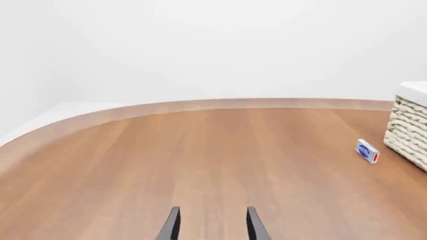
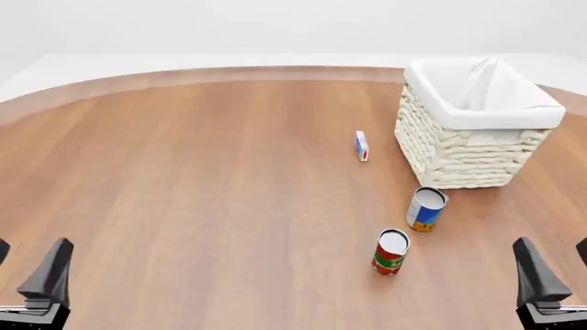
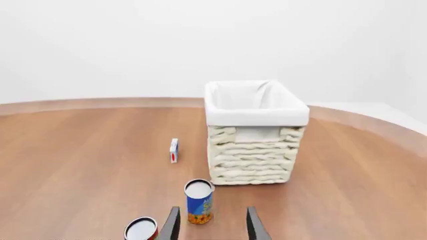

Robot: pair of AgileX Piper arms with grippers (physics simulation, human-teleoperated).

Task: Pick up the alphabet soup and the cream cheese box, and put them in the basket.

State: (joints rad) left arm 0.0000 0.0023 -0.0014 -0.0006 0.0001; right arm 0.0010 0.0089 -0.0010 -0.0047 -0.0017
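Fingers of both grippers stood spread with nothing between them: the left gripper (image 2: 32,275) at the near left corner, the right gripper (image 2: 555,271) at the near right, both resting well short of the objects. Going left to right across the smooth brown wooden table (image 2: 183,192), the left half lay bare, then came the cream cheese box (image 2: 361,146), a thin flat white carton with blue and red print, standing on edge with its long axis running near to far, just left of the basket (image 2: 477,134). Nearer and rightward stood a red and green labelled can (image 2: 391,252), then the alphabet soup (image 2: 427,209), an upright smooth cylinder with a pale lid, close to the basket's near face. The basket was squarish, coarse cream weave, with a soft white liner folded over its rim. By my judgement the right arm was nearer to the soup, which lay ahead of its fingers and a little left in the right wrist view (image 3: 199,201); the box sat far from either arm.
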